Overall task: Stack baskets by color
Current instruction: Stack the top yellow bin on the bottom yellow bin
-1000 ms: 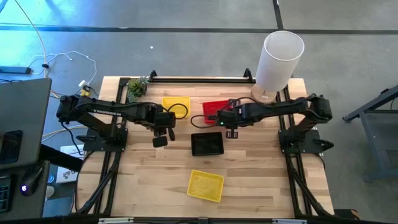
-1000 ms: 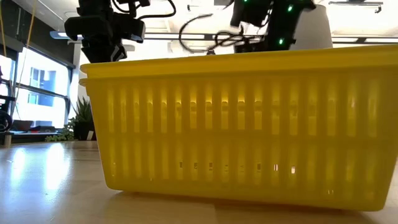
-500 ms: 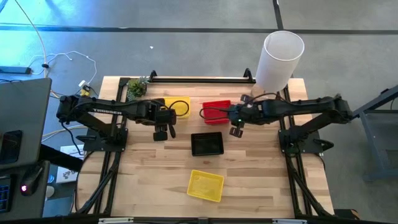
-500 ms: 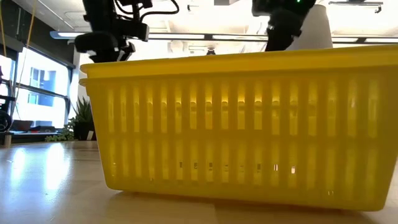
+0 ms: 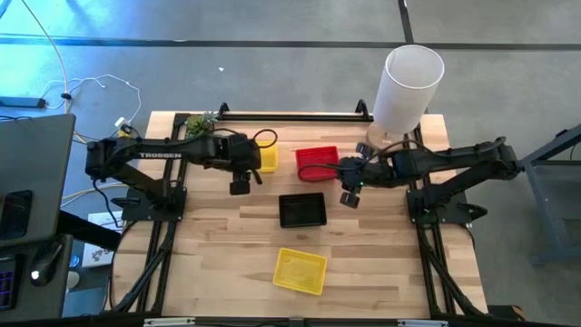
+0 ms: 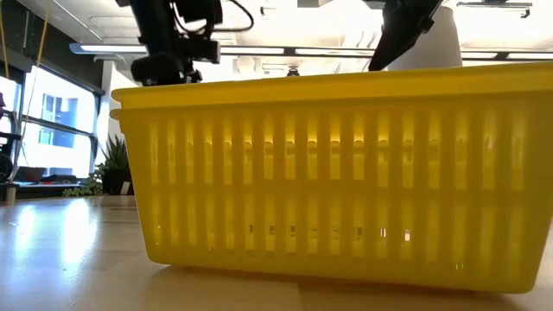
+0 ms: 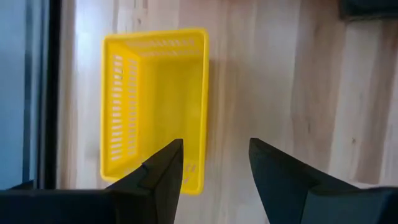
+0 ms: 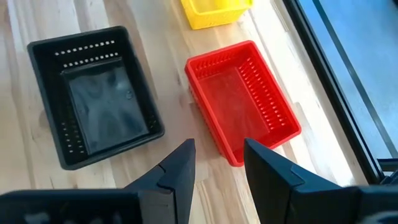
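Four baskets stand on their bases on the wooden table. A yellow basket (image 5: 266,161) (image 7: 155,106) sits at the far left, a red one (image 5: 316,162) (image 8: 242,99) beside it, a black one (image 5: 301,210) (image 8: 93,93) at the middle, and a second yellow one (image 5: 300,271) (image 6: 346,173) near the front. My left gripper (image 5: 241,180) (image 7: 214,162) hangs open above the near edge of the far yellow basket. My right gripper (image 5: 349,193) (image 8: 217,162) hangs open in the air to the right of the red and black baskets. Neither holds anything.
A tall white cylinder (image 5: 408,89) stands at the far right corner. A small green plant (image 5: 200,127) sits at the far left corner, and a dark bar (image 5: 290,115) runs along the far edge. Bare wood lies at the near left and near right.
My left gripper has moved toward the table's far edge, up to the far yellow basket. My right gripper has risen, turning as it went. The baskets have stayed in place.
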Controlling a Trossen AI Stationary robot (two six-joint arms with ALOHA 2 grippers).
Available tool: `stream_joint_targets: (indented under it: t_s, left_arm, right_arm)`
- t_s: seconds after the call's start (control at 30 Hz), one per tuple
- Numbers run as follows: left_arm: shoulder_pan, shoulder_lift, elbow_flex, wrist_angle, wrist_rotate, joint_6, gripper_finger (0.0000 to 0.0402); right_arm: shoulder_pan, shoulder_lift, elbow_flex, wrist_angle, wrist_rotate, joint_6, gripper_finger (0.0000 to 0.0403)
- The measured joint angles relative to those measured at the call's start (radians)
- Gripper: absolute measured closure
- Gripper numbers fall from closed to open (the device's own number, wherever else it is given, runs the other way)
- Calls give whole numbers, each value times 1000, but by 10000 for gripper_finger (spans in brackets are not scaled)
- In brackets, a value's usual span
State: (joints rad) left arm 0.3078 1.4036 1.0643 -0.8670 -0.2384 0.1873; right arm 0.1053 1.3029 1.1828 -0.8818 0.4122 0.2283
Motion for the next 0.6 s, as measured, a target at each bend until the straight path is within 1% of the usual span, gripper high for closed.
stream_joint_targets:
  t_s: [0.1, 0.33, 0.6]
  left_arm:
    - [19, 25, -1, 0, 2, 0, 233]
    - [40, 130, -1, 12, -1, 34, 233]
    - [76, 231, -1, 80, -2, 34, 234]
  right_arm:
    - [10, 0, 0, 0, 0, 1, 281]
    - [15, 0, 0, -1, 0, 11, 281]
    - [14, 0, 0, -9, 0, 11, 281]
